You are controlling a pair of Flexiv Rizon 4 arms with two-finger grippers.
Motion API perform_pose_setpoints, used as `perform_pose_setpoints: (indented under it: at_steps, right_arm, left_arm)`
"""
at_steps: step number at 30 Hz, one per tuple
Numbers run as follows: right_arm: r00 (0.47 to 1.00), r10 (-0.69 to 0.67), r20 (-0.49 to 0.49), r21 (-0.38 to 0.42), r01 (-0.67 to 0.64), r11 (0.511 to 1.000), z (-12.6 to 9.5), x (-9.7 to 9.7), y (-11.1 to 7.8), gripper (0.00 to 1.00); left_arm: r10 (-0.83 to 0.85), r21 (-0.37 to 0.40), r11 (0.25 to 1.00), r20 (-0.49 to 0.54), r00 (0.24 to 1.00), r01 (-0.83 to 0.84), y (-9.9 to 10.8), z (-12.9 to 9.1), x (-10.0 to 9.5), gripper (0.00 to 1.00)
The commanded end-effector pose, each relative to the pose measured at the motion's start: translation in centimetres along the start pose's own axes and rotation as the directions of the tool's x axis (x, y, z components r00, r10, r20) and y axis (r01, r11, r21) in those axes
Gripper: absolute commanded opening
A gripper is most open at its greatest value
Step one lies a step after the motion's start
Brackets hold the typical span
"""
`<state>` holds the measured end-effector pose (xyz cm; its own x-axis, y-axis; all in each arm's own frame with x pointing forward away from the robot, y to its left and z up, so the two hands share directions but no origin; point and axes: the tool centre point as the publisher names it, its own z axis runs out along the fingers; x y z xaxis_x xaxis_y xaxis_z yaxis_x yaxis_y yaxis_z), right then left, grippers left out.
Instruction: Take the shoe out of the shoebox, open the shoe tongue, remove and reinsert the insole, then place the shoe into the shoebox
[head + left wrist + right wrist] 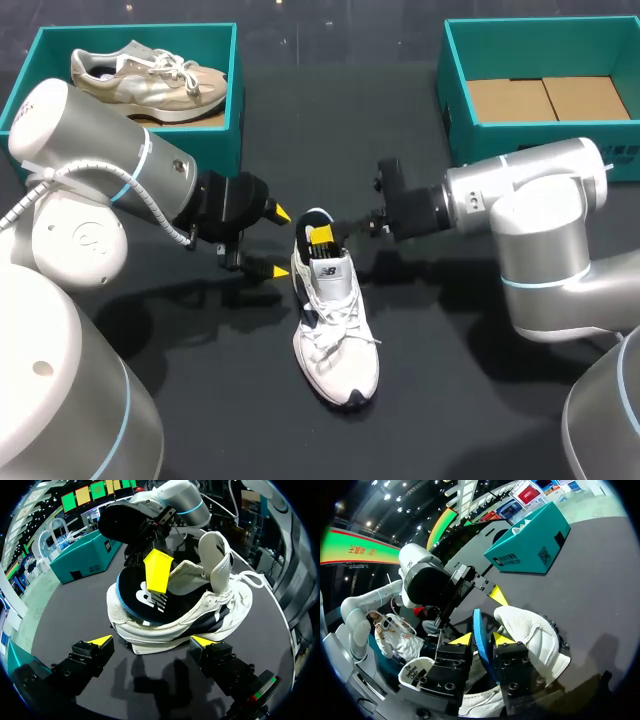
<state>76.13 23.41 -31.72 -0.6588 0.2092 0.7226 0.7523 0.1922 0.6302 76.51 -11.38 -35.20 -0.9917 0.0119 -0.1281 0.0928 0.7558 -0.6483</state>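
While insole sits part out: can't tell if it is coming out or going back in. Either way, I'd run it along the shoe's length with the heel end high, so the front doesn't fold under the tongue.
Insole (142, 597): heel end stands up above the shoe's collar; front end is hidden inside the shoe.
Shoe (335, 330): on its sole on the table (480, 400), toe toward the robot. Tongue (217, 555) is pulled up and the laces are loose.
Right gripper (482, 640): clamped on the insole's heel end, one finger on each face, right over the shoe's heel.
Right arm: comes in low and near level from my right.
Left gripper (151, 641): spread wide, holding nothing, just left of the shoe's heel. One tip is close to the sole; contact unclear.
Brace: I'd close the left gripper on the heel first. The shoe looks light and would likely drag with the insole.
Boxes: left box (40, 60), beyond the shoe to my left, holds a beige shoe. Right box (460, 90), beyond the shoe to my right, holds only cardboard.
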Motion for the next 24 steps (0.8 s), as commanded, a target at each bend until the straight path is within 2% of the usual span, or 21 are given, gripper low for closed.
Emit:
perform_pose_setpoints:
  at_steps: [1, 6, 15, 20, 21, 22, 24]
  right_arm:
    - [1.000, 0.013, 0.002, 0.004, -0.013, 1.000, 0.6, -0.9, 0.1, 0.00]
    - [0.996, 0.073, 0.044, 0.018, -0.074, 0.997, 0.7, -1.8, -1.0, 0.00]
    - [0.982, 0.165, 0.095, 0.045, -0.170, 0.984, 0.5, -0.6, -5.0, 0.00]
    - [0.983, 0.145, 0.117, 0.016, -0.148, 0.989, 0.1, 0.0, -5.0, 0.00]
    - [0.984, 0.134, 0.119, 0.013, -0.136, 0.991, 0.0, 0.2, -4.7, 0.07]
    - [0.985, 0.123, 0.120, 0.013, -0.126, 0.992, 0.0, 0.4, -4.4, 0.22]
    - [0.986, 0.103, 0.129, 0.020, -0.107, 0.994, -0.1, 0.6, -3.9, 0.35]
  left_arm:
    - [0.001, 0.000, 1.000, 0.000, 1.000, -0.001, 0.0, 0.0, 0.0, 1.00]
    - [0.001, 0.000, 1.000, 0.000, 1.000, -0.001, 0.0, 0.0, 0.0, 1.00]
    - [0.001, 0.000, 1.000, 0.000, 1.000, -0.001, 0.0, 0.0, 0.0, 1.00]
    - [0.001, 0.000, 1.000, 0.000, 1.000, -0.001, 0.0, 0.0, 0.0, 1.00]
    - [0.001, 0.000, 1.000, 0.000, 1.000, -0.001, 0.0, 0.0, 0.0, 1.00]
    - [0.001, 0.000, 1.000, 0.000, 1.000, -0.001, 0.0, 0.0, 0.0, 1.00]
    - [0.001, 0.000, 1.000, 0.000, 1.000, -0.001, 0.0, 0.0, 0.0, 1.00]
